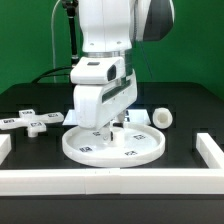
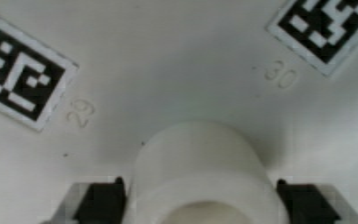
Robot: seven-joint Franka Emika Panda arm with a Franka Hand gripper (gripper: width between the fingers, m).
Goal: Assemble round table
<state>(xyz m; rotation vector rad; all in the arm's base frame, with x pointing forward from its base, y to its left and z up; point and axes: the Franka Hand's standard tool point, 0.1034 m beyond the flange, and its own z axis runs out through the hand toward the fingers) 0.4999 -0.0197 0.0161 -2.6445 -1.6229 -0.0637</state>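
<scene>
centrally, gripper (image 1: 110,130) over the disc (image 1: 76,144), rim well apart

Ext view's evenly bright for me, whites near blown out vs dark tabletop (image 1: 190,112). Wrist view soft, low-res; close leg (image 2: 202,170) blurred.

Disc (image 1: 100,150): large, white, flat on the table, tags up, with a rounded white stub (image 2: 197,165) at its centre. Cross (image 1: 30,122): tagged, flat, near the disc on the exterior view's left. Leg (image 1: 163,116): short white cylinder, near the disc on the exterior view's right.
</scene>
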